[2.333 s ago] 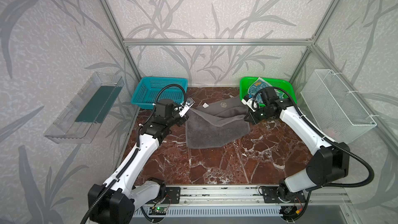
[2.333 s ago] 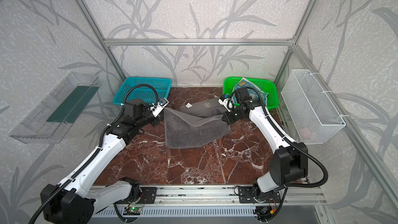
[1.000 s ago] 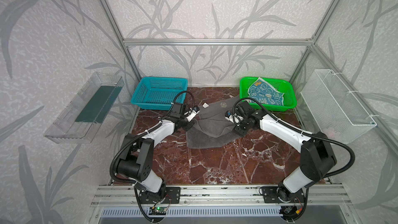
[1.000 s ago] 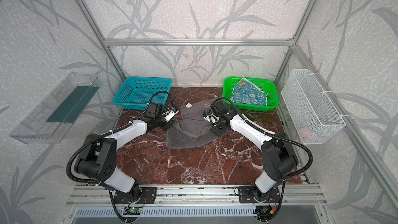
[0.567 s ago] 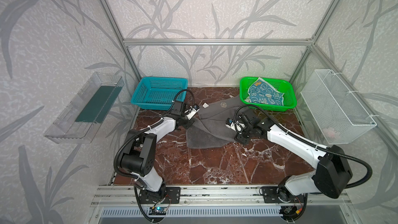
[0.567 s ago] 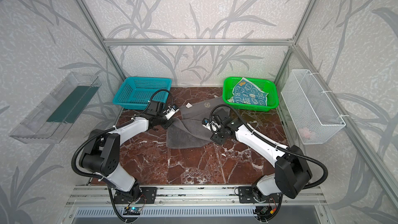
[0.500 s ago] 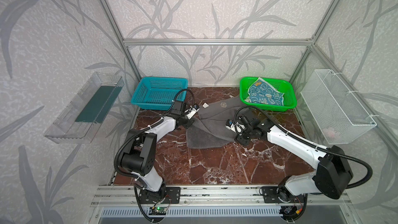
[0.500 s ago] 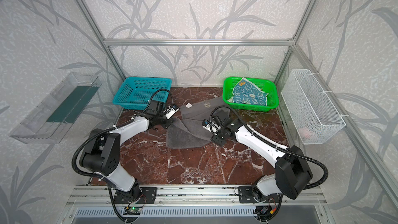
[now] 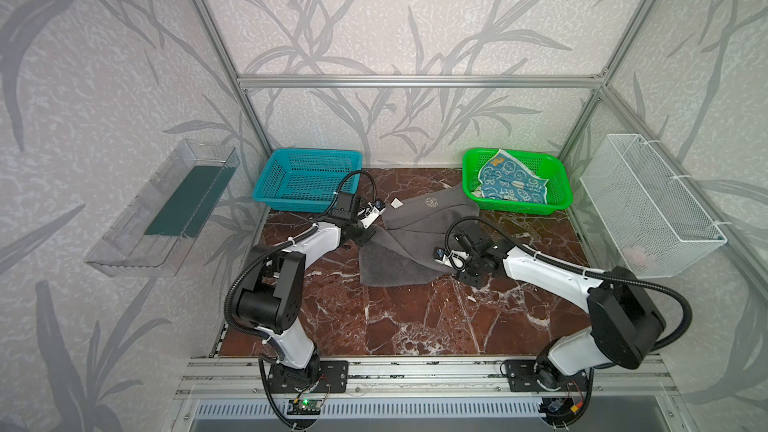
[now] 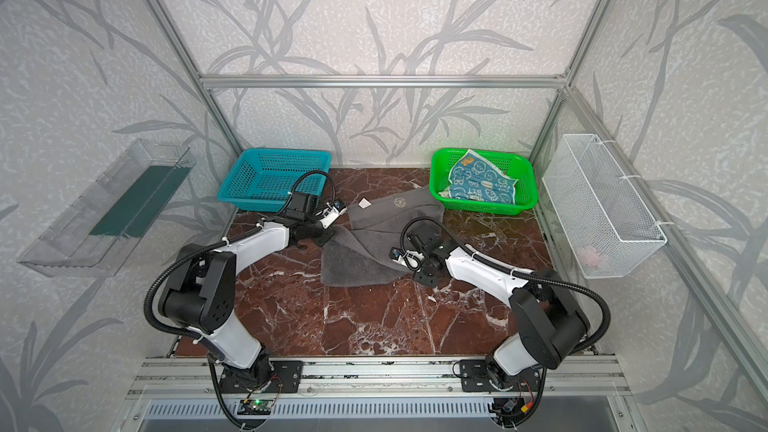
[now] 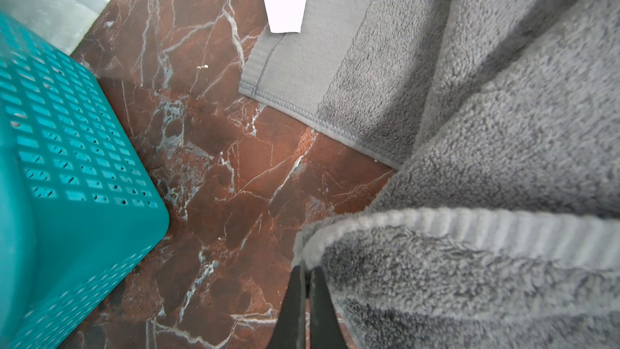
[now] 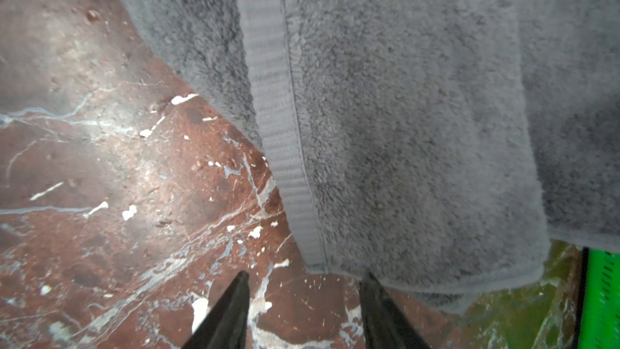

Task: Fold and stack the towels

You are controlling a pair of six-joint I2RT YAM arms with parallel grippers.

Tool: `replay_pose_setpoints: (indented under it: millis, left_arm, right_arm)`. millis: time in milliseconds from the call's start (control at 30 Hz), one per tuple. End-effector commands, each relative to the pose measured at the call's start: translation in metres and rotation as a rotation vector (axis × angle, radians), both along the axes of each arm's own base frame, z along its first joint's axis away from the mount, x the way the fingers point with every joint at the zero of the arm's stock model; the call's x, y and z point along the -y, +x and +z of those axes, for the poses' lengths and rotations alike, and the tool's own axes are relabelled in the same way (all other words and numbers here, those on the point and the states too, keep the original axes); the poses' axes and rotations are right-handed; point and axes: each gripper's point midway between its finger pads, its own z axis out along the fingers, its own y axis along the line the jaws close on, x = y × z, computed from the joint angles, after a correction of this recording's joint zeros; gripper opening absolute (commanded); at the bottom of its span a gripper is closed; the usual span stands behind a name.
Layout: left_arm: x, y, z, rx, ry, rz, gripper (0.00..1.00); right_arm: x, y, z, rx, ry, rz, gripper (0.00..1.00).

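The dark grey towel [image 9: 399, 259] lies rumpled on the red marble table [image 9: 415, 326], just below the middle of both top views. Its long axis runs on a slant from the upper right, where one end almost touches the green basket [image 9: 557, 201], down to a squarer end at the lower left. The upper end carries a round embroidered emblem [image 9: 430, 201] and a white tag [image 9: 397, 202], which sticks out from the hem toward the teal basket [image 9: 307, 176]. A loose fold crosses the middle of the cloth, so its left part overlaps the rest.

The left pincer [image 11: 306, 268] is pressed together on a ribbed hem corner of the dark grey towel and holds it a little off the marble at the cloth's left edge. The right pincer [image 12: 304, 280] stands spread, low over the table at the cloth's right edge. Its tips sit on either side of a hem corner that lies flat on the marble. One tip is right at the cloth's edge, and nothing is pinched.

A teal-blue printed towel [image 9: 511, 184] lies crumpled in the green basket at the upper right. The teal basket stands at the upper left.
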Motion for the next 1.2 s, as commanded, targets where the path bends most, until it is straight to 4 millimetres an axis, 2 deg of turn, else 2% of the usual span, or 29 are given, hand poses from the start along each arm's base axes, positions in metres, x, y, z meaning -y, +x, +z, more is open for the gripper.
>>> replay_pose_setpoints:
  millis: [0,300,600,633,667,733,833,933,1000,1067,1167]
  left_arm:
    - [-0.004,0.004,0.001,-0.001,0.022,-0.002,0.0]
    - [-0.007,0.003,0.0,-0.006,0.034,0.002,0.0]
    - [-0.009,0.001,-0.001,-0.014,0.043,0.008,0.0]
    - [-0.009,0.0,-0.001,-0.014,0.045,0.008,0.0]
    - [-0.01,0.0,-0.001,-0.016,0.046,0.008,0.0]
    - [-0.01,-0.001,-0.001,-0.016,0.047,0.009,0.0]
    - [-0.011,-0.002,-0.001,-0.017,0.048,0.012,0.0]
    - [-0.009,-0.002,0.004,-0.01,0.036,0.013,0.0]
    - [-0.008,-0.001,0.009,-0.001,0.022,0.02,0.0]
    - [-0.006,0.0,0.02,0.019,-0.002,0.025,0.0]
    - [-0.004,0.001,0.045,0.074,-0.042,0.036,0.0]
  right_arm:
    - [0.0,0.004,-0.008,-0.021,-0.019,0.038,0.49]
    - [0.015,0.015,-0.022,-0.023,-0.055,0.0,0.52]
    - [0.014,0.017,-0.04,-0.051,-0.076,0.018,0.5]
    - [0.014,0.018,-0.04,-0.049,-0.081,0.017,0.48]
    - [0.018,0.016,-0.05,-0.072,-0.106,0.018,0.46]
    - [0.023,0.016,-0.056,-0.072,-0.136,0.011,0.4]
    - [0.024,0.018,-0.054,-0.061,-0.133,0.007,0.3]
    - [0.027,0.025,-0.048,-0.018,-0.153,0.008,0.08]
    - [0.025,0.03,-0.038,0.017,-0.134,0.017,0.0]
    - [0.019,0.036,-0.016,0.067,-0.073,0.01,0.0]
    - [0.01,0.046,0.03,0.134,0.087,-0.025,0.0]
